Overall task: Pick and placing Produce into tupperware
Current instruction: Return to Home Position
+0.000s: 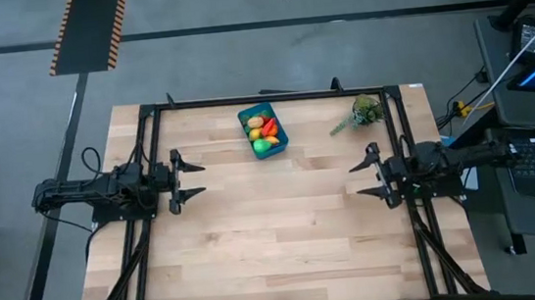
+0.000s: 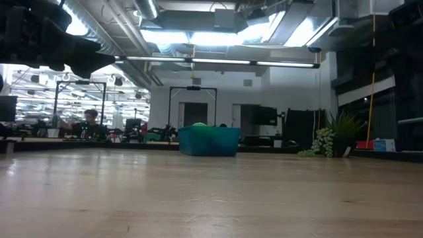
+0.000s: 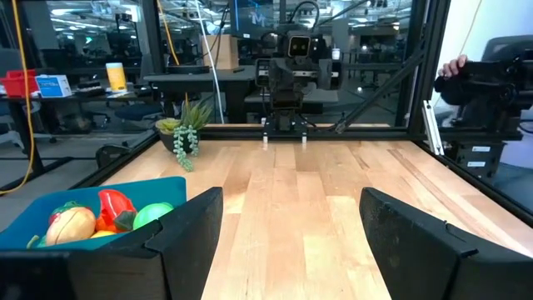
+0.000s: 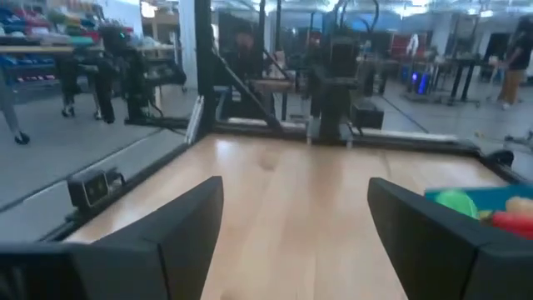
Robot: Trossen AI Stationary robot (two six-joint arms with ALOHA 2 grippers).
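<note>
Two claws [image 1: 199, 177] [image 1: 357, 181] agape; one tupperware [image 1: 251, 110], perhaps eight produce [image 1: 264, 133].

produce [image 1: 263, 135] in tupperware [image 1: 276, 120], plant sprig [image 1: 364, 112] to its right

tupperware [image 2: 210, 144] teal | produce [image 1: 263, 134] red, green, yellow | table [image 1: 276, 238] pale wood

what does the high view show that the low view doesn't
Only high: the mixed produce inside the tub. Only low: the room behind, with a person far off. Both: the grippers, the table, the tub, the plant, and one green piece atop the pile.
</note>
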